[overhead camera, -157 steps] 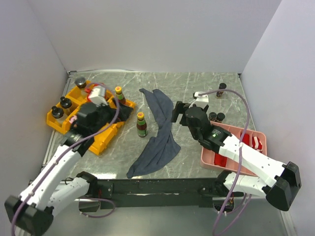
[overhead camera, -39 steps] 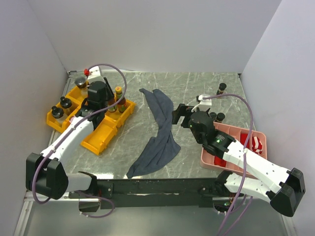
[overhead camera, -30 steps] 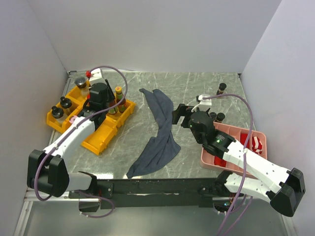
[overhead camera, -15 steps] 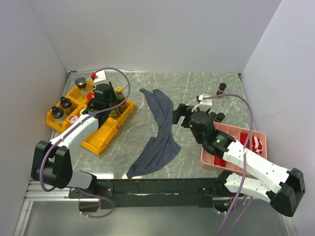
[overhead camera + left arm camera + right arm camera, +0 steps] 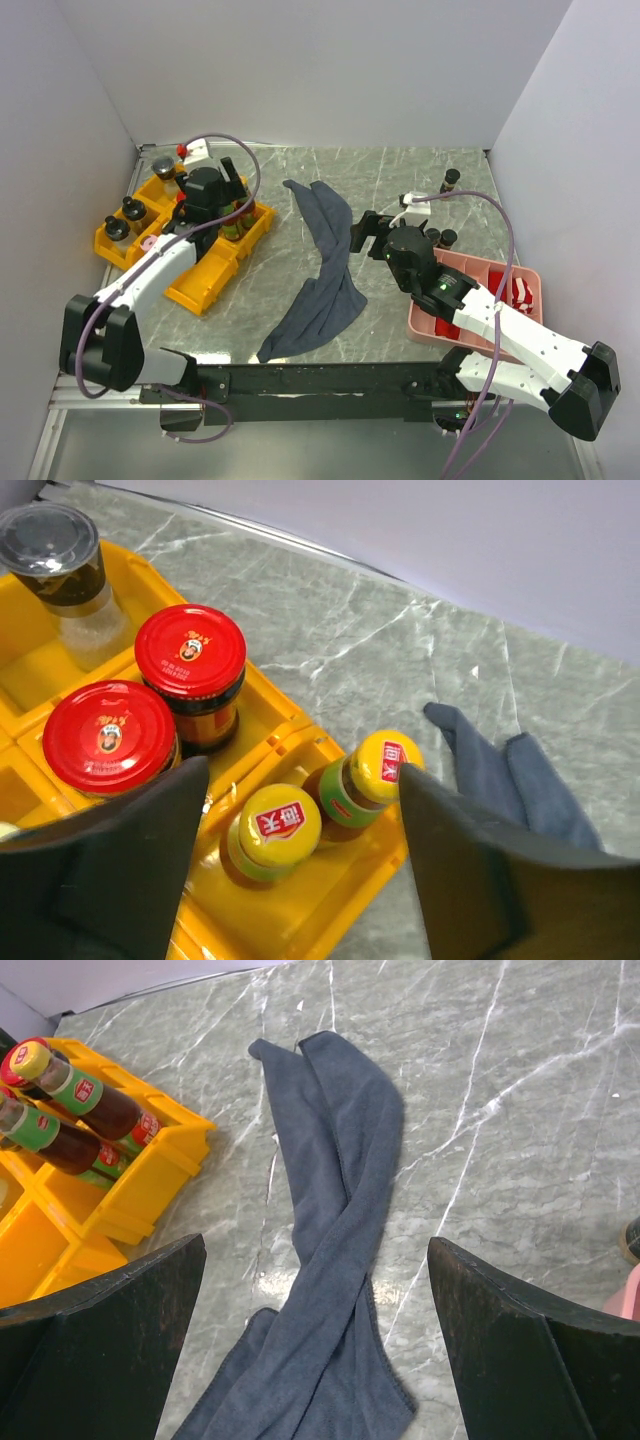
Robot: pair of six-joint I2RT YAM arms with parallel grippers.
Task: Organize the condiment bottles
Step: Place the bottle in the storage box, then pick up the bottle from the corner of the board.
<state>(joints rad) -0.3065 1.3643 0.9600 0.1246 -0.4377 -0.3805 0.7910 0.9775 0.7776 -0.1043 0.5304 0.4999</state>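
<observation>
Two yellow-capped sauce bottles stand side by side in an end compartment of the yellow tray. My left gripper hangs open just above them, one finger on each side, holding nothing. In the neighbouring compartments are two red-lidded jars and a grey-capped shaker. Seen from the top camera, my left gripper is over the tray's right end. My right gripper is wide open and empty above the grey-blue cloth. Small black-capped bottles stand on the table at the right.
The cloth lies in a long strip across the middle of the marble table. A pink tray with red packets sits at the right, under my right arm. Two black-capped bottles stand in the yellow tray's left compartments. White walls enclose the table.
My left gripper has opened and let go of the yellow-capped bottle, which now stands in the tray beside the other one. The right arm has not moved.
</observation>
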